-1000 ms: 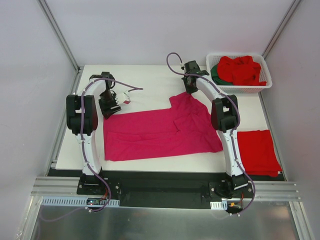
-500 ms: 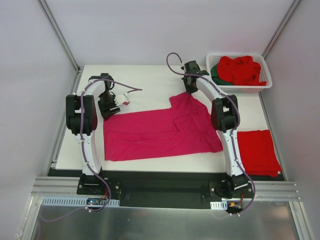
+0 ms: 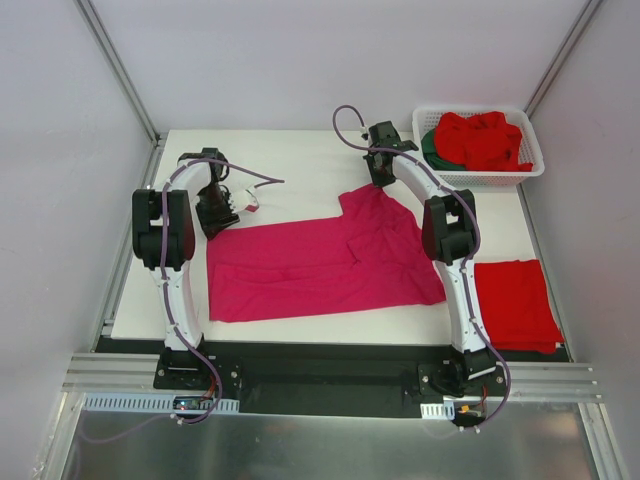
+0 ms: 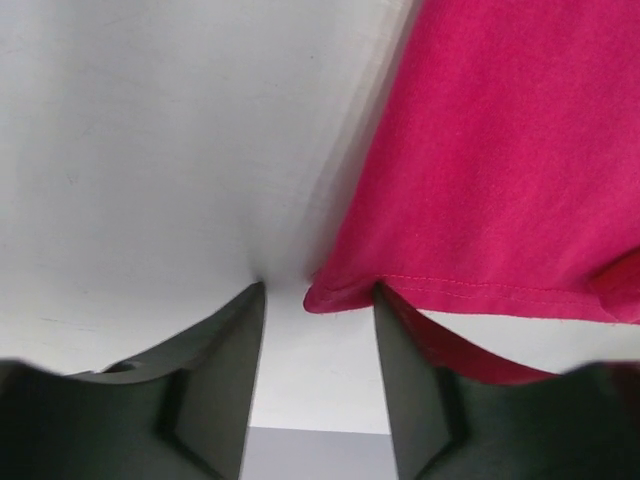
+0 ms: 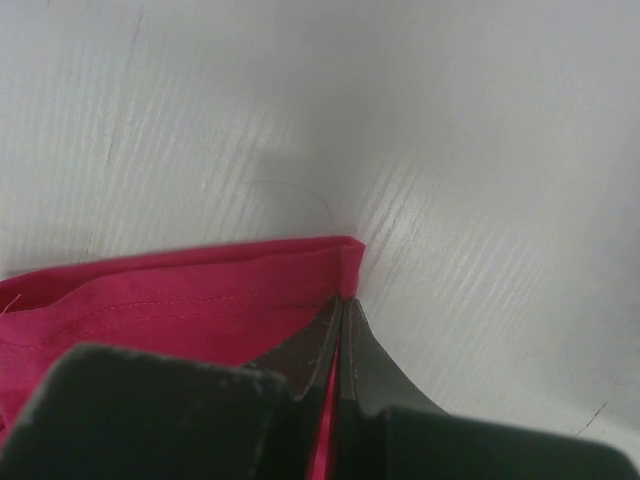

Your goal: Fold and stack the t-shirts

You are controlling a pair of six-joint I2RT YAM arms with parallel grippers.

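White desk point(image 3: 290, 160) carries a magenta t-shirt point(image 3: 320, 265) spread between the two claws. The left claw point(image 4: 318, 290) has its jaws apart at the shirt's far left corner; the hem corner lies between the fingers, touching one of them, not yet pinched. The right claw point(image 5: 342, 300) is clamped on the doubled hem at the far right corner. Right of that claw, a white basket point(image 3: 530, 172) holds a crumpled red t-shirt point(image 3: 482, 138) over a dark green t-shirt point(image 3: 432, 148), which is mostly hidden. A folded red t-shirt point(image 3: 515, 300) lies nearer the bases, partly cut off by the right arm.

One magenta t-shirt point(image 3: 320, 265), one basket point(image 3: 500, 180), two arms point(image 3: 165, 230)
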